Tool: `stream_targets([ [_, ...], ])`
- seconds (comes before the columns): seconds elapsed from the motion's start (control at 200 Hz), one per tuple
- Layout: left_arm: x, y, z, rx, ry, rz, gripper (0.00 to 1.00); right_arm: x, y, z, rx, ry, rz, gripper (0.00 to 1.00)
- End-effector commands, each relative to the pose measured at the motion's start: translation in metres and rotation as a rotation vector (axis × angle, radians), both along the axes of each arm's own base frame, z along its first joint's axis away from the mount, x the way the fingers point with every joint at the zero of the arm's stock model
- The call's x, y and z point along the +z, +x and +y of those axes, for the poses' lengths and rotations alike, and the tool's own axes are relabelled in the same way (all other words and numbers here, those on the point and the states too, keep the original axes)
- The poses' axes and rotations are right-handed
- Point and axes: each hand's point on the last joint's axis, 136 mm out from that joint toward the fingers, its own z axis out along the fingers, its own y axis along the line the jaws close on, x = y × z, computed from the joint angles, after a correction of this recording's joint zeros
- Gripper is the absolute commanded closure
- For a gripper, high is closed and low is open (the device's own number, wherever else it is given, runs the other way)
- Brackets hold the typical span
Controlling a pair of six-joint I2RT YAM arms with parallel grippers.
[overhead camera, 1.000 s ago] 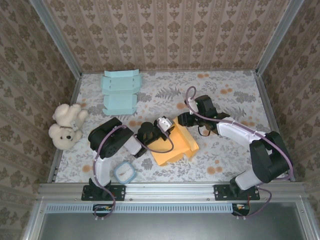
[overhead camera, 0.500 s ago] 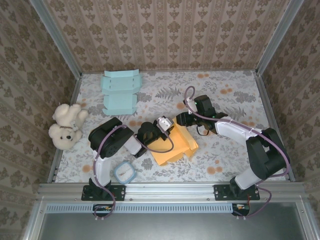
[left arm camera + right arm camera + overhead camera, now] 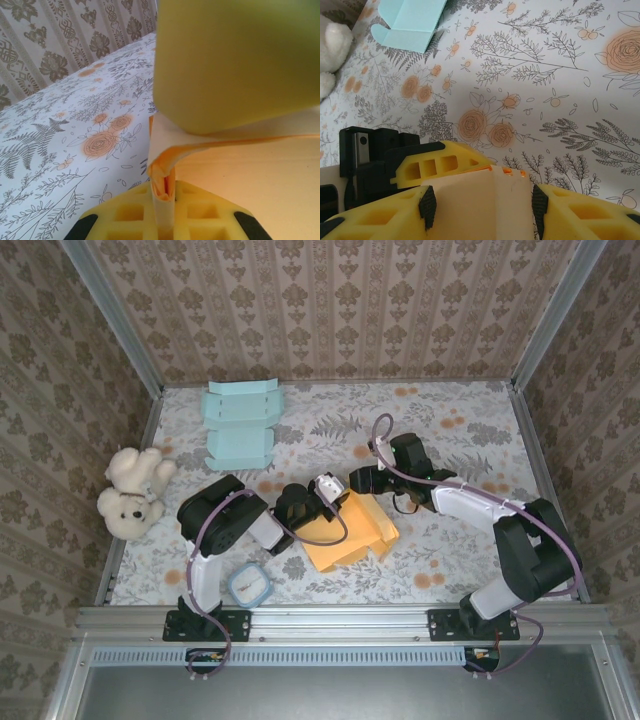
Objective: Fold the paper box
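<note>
The orange paper box [image 3: 345, 532] lies partly folded in the middle of the table. My left gripper [image 3: 328, 496] is at the box's left rim and is shut on a folded edge of the paper box [image 3: 165, 175]; the yellow fingers [image 3: 120, 217] pinch that strip upright. My right gripper [image 3: 360, 482] is at the far corner of the box. Its jaws stand wide apart, with a creased cream panel of the box [image 3: 480, 205] filling the gap between the black pads [image 3: 427, 206]. The left gripper's yellow finger [image 3: 435, 161] shows just beyond the panel.
A flat teal box [image 3: 240, 425] lies at the back left, and a teddy bear [image 3: 130, 490] sits by the left wall. A small blue clock [image 3: 248, 585] rests near the left arm's base. Metal rails edge the table.
The right gripper's jaws have spread wider around the box panel. The left gripper has kept its pinch and has not moved.
</note>
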Motion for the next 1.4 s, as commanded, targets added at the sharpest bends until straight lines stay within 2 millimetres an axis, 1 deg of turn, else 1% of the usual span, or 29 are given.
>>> stream_targets([
  [0.0, -0.008, -0.003, 0.0, -0.032, 0.026, 0.004, 1.0, 0.008, -0.011, 0.004, 0.03, 0.055, 0.01, 0.44],
  [0.105, -0.007, -0.002, 0.0, -0.037, 0.017, 0.012, 1.0, 0.005, -0.012, 0.003, 0.032, 0.046, 0.015, 0.44],
  [0.175, -0.006, -0.002, -0.001, -0.043, 0.012, 0.015, 1.0, -0.002, -0.012, 0.004, 0.035, 0.039, 0.026, 0.44],
  [0.28, -0.005, 0.0, -0.002, -0.043, 0.008, 0.015, 1.0, -0.016, -0.013, 0.006, 0.046, 0.019, 0.051, 0.44],
  [0.44, -0.005, 0.002, -0.004, -0.042, 0.002, 0.017, 1.0, -0.044, -0.013, 0.001, 0.034, -0.091, 0.083, 0.45],
  [0.525, -0.006, 0.002, -0.005, -0.046, 0.001, 0.021, 1.0, -0.053, -0.011, -0.001, 0.022, -0.119, 0.096, 0.45],
  [0.615, -0.006, 0.001, -0.007, -0.055, 0.0, 0.023, 1.0, -0.058, -0.009, -0.005, 0.003, -0.142, 0.096, 0.45],
  [0.715, -0.007, 0.001, -0.008, -0.061, 0.002, 0.021, 1.0, -0.048, -0.008, -0.002, 0.002, -0.109, 0.072, 0.45],
  [0.855, -0.009, 0.001, -0.006, -0.058, 0.009, 0.02, 1.0, -0.024, -0.01, 0.005, 0.018, -0.029, 0.034, 0.45],
  [1.015, -0.009, 0.0, -0.006, -0.059, 0.009, 0.021, 1.0, -0.007, -0.009, 0.0, -0.012, 0.017, 0.003, 0.44],
  [1.14, -0.007, -0.001, -0.006, -0.063, 0.007, 0.018, 1.0, 0.001, -0.004, -0.002, -0.024, 0.036, -0.009, 0.44],
  [1.285, -0.007, -0.001, -0.006, -0.063, 0.007, 0.018, 1.0, 0.008, 0.0, 0.005, -0.011, 0.074, -0.009, 0.44],
  [1.395, -0.007, 0.0, -0.006, -0.062, 0.007, 0.016, 1.0, 0.006, 0.003, 0.006, -0.009, 0.072, -0.004, 0.43],
])
